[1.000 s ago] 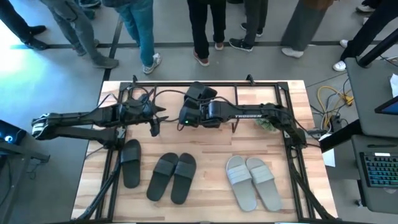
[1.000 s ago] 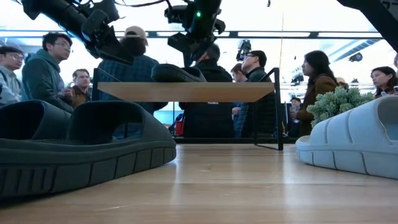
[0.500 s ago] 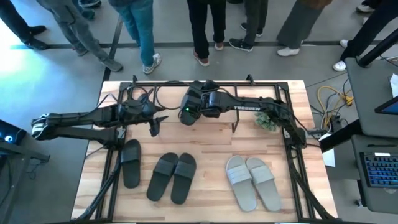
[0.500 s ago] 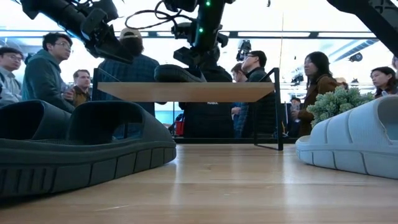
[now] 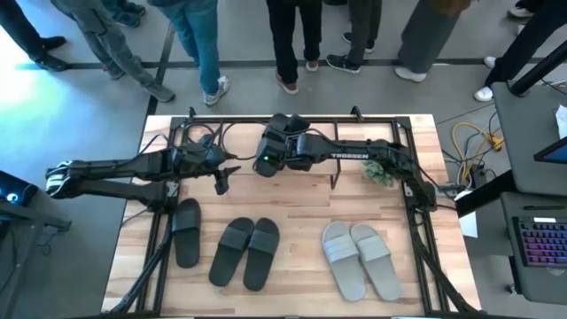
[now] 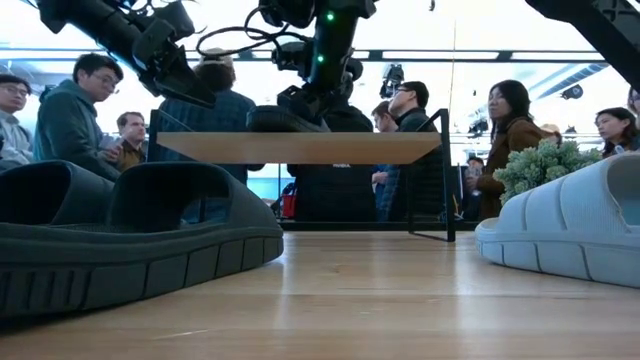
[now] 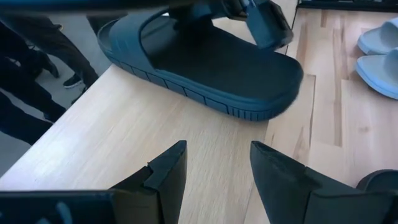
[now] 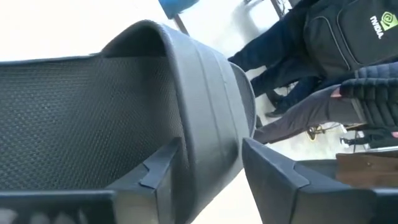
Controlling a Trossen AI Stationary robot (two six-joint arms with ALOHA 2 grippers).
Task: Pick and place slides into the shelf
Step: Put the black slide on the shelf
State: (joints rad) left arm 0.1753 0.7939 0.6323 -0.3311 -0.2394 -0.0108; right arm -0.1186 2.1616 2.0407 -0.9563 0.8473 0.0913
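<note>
A dark slide [image 7: 205,62] lies sole down on the top board [image 6: 300,148] of the shelf [image 5: 354,133] at the table's far side. My right gripper [image 8: 211,155] is closing on the slide's strap from above, and it also shows in the low view [image 6: 320,85]. My left gripper [image 7: 214,168] is open and empty above the same board, just left of the slide, and it also shows in the high view [image 5: 221,177]. A single dark slide [image 5: 186,232], a dark pair [image 5: 248,252] and a light grey pair [image 5: 359,259] lie on the table nearer the front. My right gripper has the dark slide's wide strap [image 8: 205,112] between its two fingers. One finger [image 8: 158,171] is under the strap, inside the foot opening, and the other [image 8: 270,168] is outside it. The fingers come from above. The slide's sole rests on the shelf's top board.
A small green plant [image 5: 379,173] stands by the shelf's right end. The black table frame [image 5: 416,230] runs along both sides. Several people stand beyond the far edge [image 6: 90,110]. Bare wood lies between the shelf and the slides in front [image 5: 292,204].
My right gripper has turned its wrist and come down over the shelf's top board, and is now closing on the dark slide, which has stayed on the board.
</note>
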